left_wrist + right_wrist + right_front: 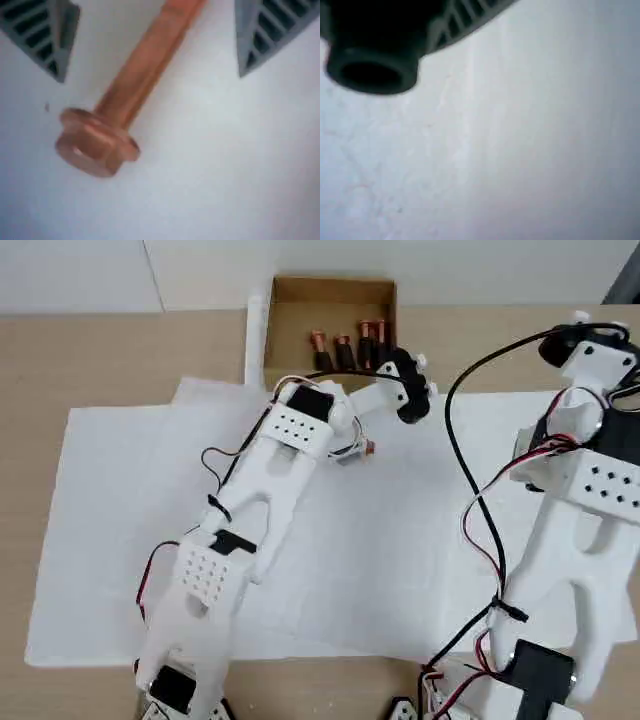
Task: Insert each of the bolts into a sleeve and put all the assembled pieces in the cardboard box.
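Seen from above, a tan table is covered by a white sheet, with two white arms rising from the 6 o'clock edge. The cardboard box sits at 12 o'clock, almost entirely off the sheet, and holds four assembled pieces, copper bolts in black sleeves, lined up side by side along its 6 o'clock wall. The left arm stretches from 7 o'clock towards the centre, ending just below the box. From its wrist camera, the left gripper hovers over a bare copper bolt lying flat on the sheet. Its two grey ribbed fingers are spread wide, one on each side of the shaft, neither touching it, and the bolt's flanged hexagonal head lies beyond their tips. The right arm stands at 3 o'clock, well apart from the box. From its wrist camera, the right gripper pinches a black sleeve, which hangs above the sheet with its round open end facing the camera and a ribbed grey finger pressed against its side.
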